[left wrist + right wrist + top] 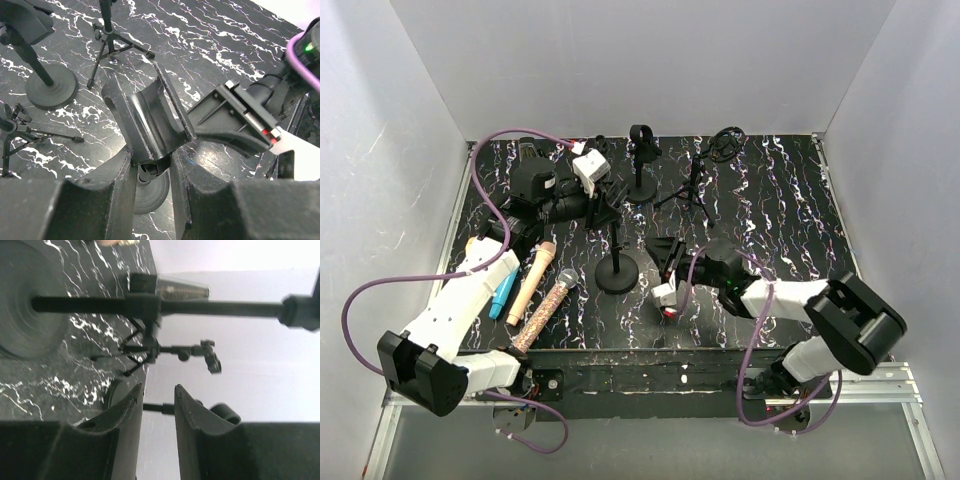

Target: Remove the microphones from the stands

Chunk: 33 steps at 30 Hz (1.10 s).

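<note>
1. Table point(790, 240): black with white veining. All the work is in the centre-left part.
2. Stand point(617, 272): round base mid-table, with a thin pole rising toward the left arm. It looks top-heavy under any sideways pull, so every release should be straight and slow.
3. Three loose microphones lie flat at the left of the table, well clear of the pole. The tan microphone point(533, 282) and the glitter microphone point(546, 312) lie side by side, with the glitter one's grey head near the stand's base. I cannot tell which one came from this stand.
4. Clip point(145, 120): the U-shaped cradle at the pole top. In the left wrist view it is empty, so I judge the removal itself done. What remains is letting go cleanly.
5. Left gripper point(152, 167): its jaws are pinched narrow on the foot of the clip, steadying the stand. It should open fully before lifting away. It should not twist, or the base may skid into the glitter microphone.
6. Right gripper point(157, 390): its jaws are slightly parted with nothing between them, low beside the pole. It is best backed toward its own side and kept clear of the pole, while the left grip is on.
</note>
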Motion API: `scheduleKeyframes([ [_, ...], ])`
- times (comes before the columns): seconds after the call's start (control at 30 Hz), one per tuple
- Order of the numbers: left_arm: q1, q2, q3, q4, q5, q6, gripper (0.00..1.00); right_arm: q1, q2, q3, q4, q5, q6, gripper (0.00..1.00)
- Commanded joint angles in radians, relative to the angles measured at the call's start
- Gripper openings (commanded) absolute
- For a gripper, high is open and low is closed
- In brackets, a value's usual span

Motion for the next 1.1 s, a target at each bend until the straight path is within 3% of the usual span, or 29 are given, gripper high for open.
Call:
scheduleKeyframes([
  [0.0,0.004,0.004,0.016,-0.030,0.038,0.048,0.00,-0.004,-0.135,0.012,-0.153,0.134,0.123,0.39],
  [0.07,0.004,-0.011,0.023,-0.059,0.056,0.076,0.00,-0.003,-0.209,0.052,-0.281,0.208,0.242,0.41],
  [0.1,0.004,-0.020,0.026,-0.075,0.064,0.091,0.06,-0.004,-0.244,0.075,-0.367,0.239,0.308,0.42],
  [0.13,0.004,-0.027,0.026,-0.090,0.070,0.102,0.20,-0.004,-0.272,0.102,-0.436,0.274,0.371,0.42],
  [0.17,0.004,-0.037,0.026,-0.104,0.077,0.119,0.42,-0.004,-0.293,0.125,-0.507,0.302,0.426,0.42],
  [0.23,0.004,-0.054,0.025,-0.118,0.081,0.133,0.68,-0.007,-0.316,0.161,-0.598,0.351,0.523,0.43],
  [0.3,0.004,-0.068,0.025,-0.122,0.071,0.136,0.84,-0.007,-0.323,0.167,-0.615,0.383,0.606,0.43],
  [0.4,0.003,-0.076,0.057,-0.165,0.058,0.165,0.98,-0.006,-0.313,0.214,-0.670,0.450,0.732,0.43],
  [0.6,0.004,-0.087,0.138,-0.273,0.019,0.235,0.98,-0.012,-0.312,0.368,-0.940,0.507,0.974,0.44],
  [0.73,0.004,-0.090,0.146,-0.331,-0.108,0.243,0.98,-0.074,-0.320,0.544,-1.230,0.421,1.192,0.76],
  [0.8,0.004,-0.099,0.125,-0.319,-0.223,0.213,0.98,-0.130,-0.309,0.650,-1.363,0.344,1.307,0.82],
  [0.9,0.047,-0.128,0.063,-0.222,-0.540,-0.021,0.98,-0.165,-0.263,0.820,-1.552,0.317,1.401,0.84],
  [0.93,0.126,-0.128,0.050,-0.218,-0.592,-0.097,0.98,-0.182,-0.255,0.855,-1.587,0.311,1.421,0.84],
  [1.07,0.301,-0.107,0.023,-0.231,-0.617,-0.319,0.98,-0.283,-0.252,0.946,-1.644,0.244,1.504,0.86],
])
